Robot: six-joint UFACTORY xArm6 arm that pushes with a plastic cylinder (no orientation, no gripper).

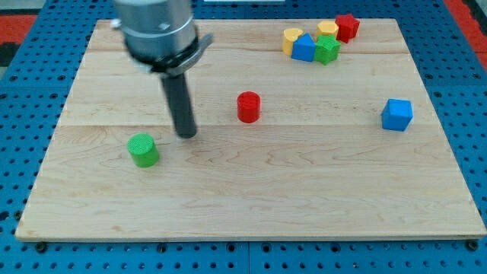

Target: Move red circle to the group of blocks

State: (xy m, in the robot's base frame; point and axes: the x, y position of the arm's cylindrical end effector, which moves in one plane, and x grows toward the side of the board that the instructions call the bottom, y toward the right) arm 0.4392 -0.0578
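Observation:
The red circle [248, 106] is a short red cylinder standing alone near the middle of the wooden board [251, 205]. My tip [186, 135] rests on the board to the red circle's left, a clear gap away, slightly lower in the view. The group of blocks sits at the view's top right: a yellow block [291, 39], a blue block [303, 48], a green block [327, 50], a second yellow block [328, 30] and a red block [347, 27], packed close together.
A green cylinder [143, 150] stands below and left of my tip. A blue cube [396, 114] sits alone at the view's right. The board lies on a blue perforated table [23, 91].

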